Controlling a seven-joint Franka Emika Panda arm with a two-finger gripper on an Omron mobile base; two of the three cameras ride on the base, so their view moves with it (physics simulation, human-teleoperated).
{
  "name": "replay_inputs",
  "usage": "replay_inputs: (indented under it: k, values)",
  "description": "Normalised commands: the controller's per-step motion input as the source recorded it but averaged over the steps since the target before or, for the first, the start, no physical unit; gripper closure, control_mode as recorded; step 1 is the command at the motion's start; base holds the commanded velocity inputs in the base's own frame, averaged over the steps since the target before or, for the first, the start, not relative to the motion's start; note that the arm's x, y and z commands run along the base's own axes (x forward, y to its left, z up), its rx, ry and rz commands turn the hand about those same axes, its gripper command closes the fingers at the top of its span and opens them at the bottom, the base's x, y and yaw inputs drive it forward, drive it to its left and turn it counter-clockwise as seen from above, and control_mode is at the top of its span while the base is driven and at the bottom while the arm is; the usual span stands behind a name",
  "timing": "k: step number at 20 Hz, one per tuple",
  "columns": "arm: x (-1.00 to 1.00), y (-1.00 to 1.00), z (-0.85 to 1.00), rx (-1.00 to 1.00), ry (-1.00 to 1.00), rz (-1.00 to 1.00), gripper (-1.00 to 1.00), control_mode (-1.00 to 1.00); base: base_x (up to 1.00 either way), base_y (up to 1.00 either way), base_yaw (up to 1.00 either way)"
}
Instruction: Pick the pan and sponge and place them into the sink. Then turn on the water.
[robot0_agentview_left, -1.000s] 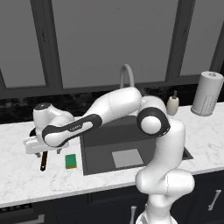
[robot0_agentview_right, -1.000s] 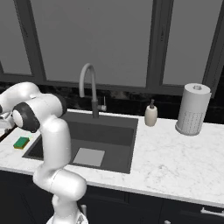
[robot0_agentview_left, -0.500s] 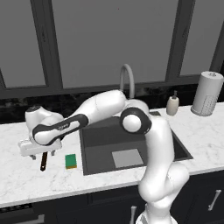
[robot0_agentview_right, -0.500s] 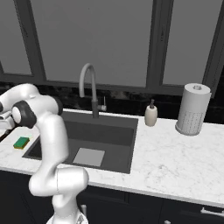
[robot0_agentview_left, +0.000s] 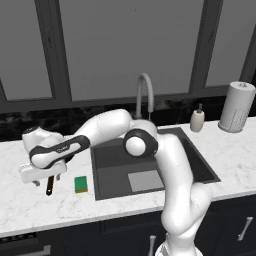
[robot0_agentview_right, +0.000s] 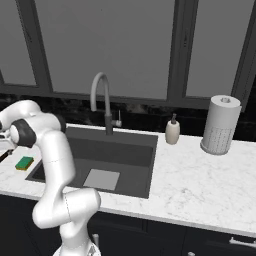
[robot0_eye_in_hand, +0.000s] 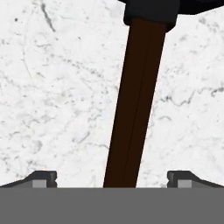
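Your gripper (robot0_eye_in_hand: 112, 179) hangs low over the pan (robot0_agentview_left: 50, 186) handle at the far left of the counter (robot0_agentview_left: 20, 210), jaws spread wide with the brown handle between them and not touching either one. Just right of it lies the sponge (robot0_agentview_left: 81, 184). Next comes the sink (robot0_agentview_left: 150, 170), with the faucet (robot0_agentview_left: 144, 95) behind it.

A white marble counter (robot0_agentview_left: 235, 150) runs along the wall, with dark cabinets (robot0_agentview_right: 210, 245) below it. A white paper towel roll (robot0_agentview_left: 237, 106) stands upright near the right end. A small cream soap bottle (robot0_agentview_right: 172, 132) stands between that roll and the basin's back corner. Tall dark window panels (robot0_agentview_right: 135, 45) rise behind the counter.
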Motion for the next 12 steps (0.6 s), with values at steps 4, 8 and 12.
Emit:
replay_inputs:
  k: [4, 8, 12]
  values:
    - [0.00, 0.00, -0.40, 0.00, 0.00, 0.00, -1.00, -1.00, 0.00, 0.00, 0.00]
    - [0.00, -0.05, -0.40, 0.00, -0.01, 0.00, -1.00, -1.00, 0.00, 0.00, 0.00]
    - [0.00, -0.16, -0.46, 0.00, -0.01, 0.00, -1.00, -1.00, 0.00, 0.00, 0.00]
